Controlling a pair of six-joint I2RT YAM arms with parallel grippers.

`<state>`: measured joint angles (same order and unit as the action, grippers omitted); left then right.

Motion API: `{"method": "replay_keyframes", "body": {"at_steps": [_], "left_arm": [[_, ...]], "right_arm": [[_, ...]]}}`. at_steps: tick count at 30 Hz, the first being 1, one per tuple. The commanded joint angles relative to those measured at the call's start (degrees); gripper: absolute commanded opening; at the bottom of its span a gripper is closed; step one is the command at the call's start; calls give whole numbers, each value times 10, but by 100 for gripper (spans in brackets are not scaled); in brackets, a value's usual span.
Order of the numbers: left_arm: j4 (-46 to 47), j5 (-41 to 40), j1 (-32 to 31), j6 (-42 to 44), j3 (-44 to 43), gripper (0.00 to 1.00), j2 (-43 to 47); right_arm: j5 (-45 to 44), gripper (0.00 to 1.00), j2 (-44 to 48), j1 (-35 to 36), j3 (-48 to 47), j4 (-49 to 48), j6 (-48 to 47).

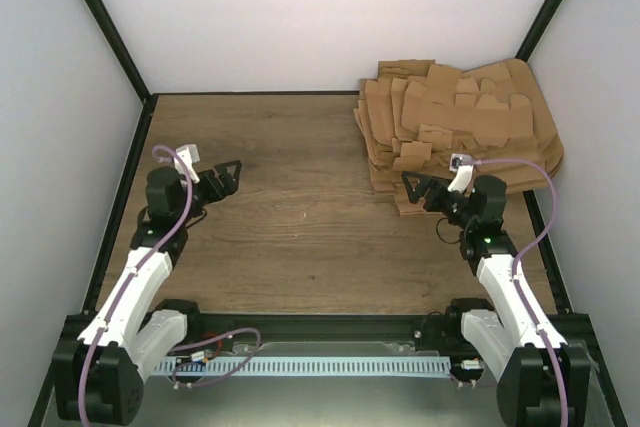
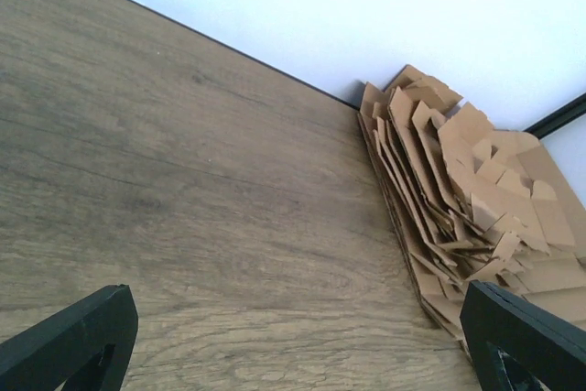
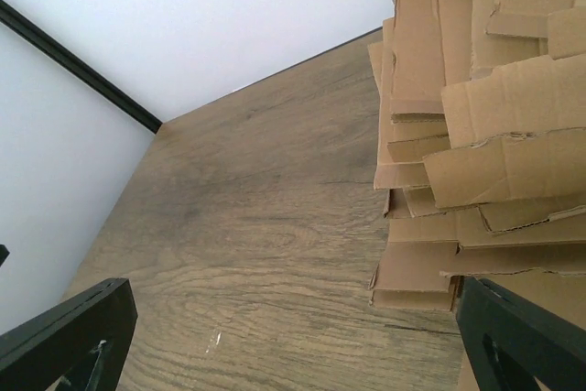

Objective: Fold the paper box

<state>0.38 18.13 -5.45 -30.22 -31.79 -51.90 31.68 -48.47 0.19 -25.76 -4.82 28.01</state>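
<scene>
Both left gripper [image 1: 222,179] and right gripper [image 1: 418,187] are noted with fingers [image 2: 73,336] spread wide, nothing held. No paper box is set apart yet: only the pile of flat sheets [image 1: 455,122] is seen, at the bench's [image 1: 300,197] far-right corner, beside the right gripper. Cardboard is judged light, stiff, creasable; a top sheet's overhanging edge is to be pinched.

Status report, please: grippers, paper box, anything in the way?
Left gripper open, empty. Right gripper open, empty, beside the cardboard pile. No sheet pulled out yet. Nothing in the way.
</scene>
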Motion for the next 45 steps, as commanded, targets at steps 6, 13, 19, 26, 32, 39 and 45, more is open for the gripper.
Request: {"method": "replay_keyframes", "body": {"at_steps": [6, 13, 19, 26, 32, 39, 45], "left_arm": [[29, 44, -1, -5, 9, 100, 6], [66, 80, -3, -19, 28, 100, 1], [72, 85, -7, -20, 32, 100, 5], [80, 85, -18, -19, 33, 100, -6], [66, 78, -21, -14, 23, 100, -4], [72, 77, -23, -18, 25, 100, -10], [69, 74, -24, -16, 20, 100, -11]], "right_arm": [[-50, 100, -68, 3, -96, 35, -1], [-145, 100, -244, 6, -267, 121, -22], [-232, 93, -388, 14, -398, 183, -86], [-320, 90, -560, 59, -579, 273, -154], [-371, 86, -645, 78, -673, 298, -174], [-431, 86, -726, 86, -757, 320, -204], [-456, 86, -773, 90, -813, 338, -222]]}}
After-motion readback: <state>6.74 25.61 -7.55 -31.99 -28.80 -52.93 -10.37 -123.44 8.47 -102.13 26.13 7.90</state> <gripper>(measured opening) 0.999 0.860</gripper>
